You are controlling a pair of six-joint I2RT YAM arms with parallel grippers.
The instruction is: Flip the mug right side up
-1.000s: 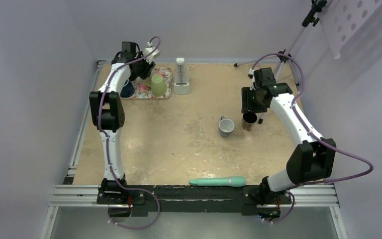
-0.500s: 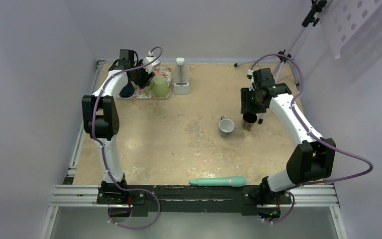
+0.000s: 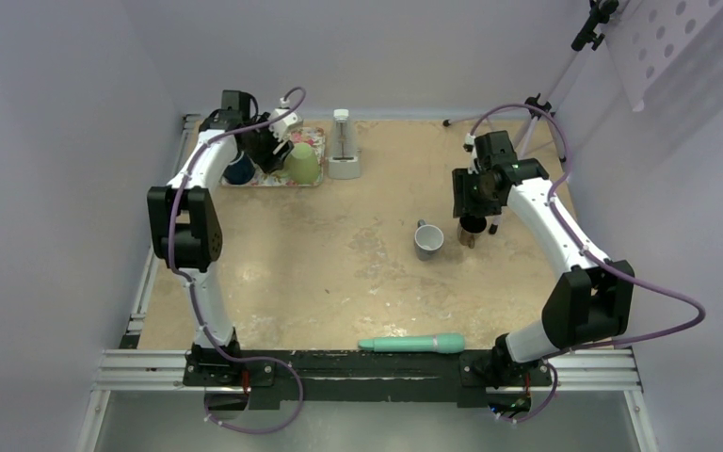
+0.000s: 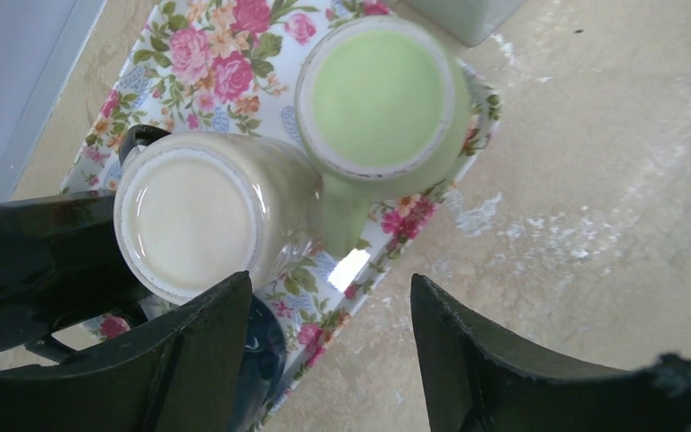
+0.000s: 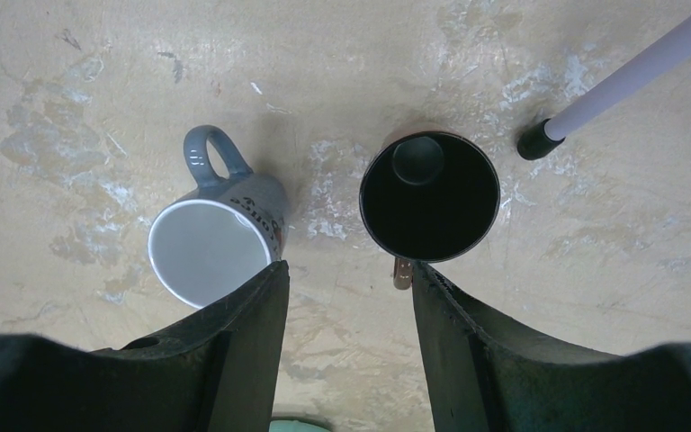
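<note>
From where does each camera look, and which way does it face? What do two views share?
Top external: high behind the arm bases, facing down over the table; left arm and right arm show whole.
Left wrist: looks down at the floral tray with cream mug and green mug; left claw, open, at bottom.
Right wrist: looks down at the grey mug and dark cup; right claw, open, at bottom.
Shared: top and left wrist see the floral tray; top and right wrist see the grey mug.

Six mugs (image 3: pixel 428 241) (two bottom-up), one tray (image 4: pixel 198 54), one teal cylinder (image 3: pixel 411 344).
</note>
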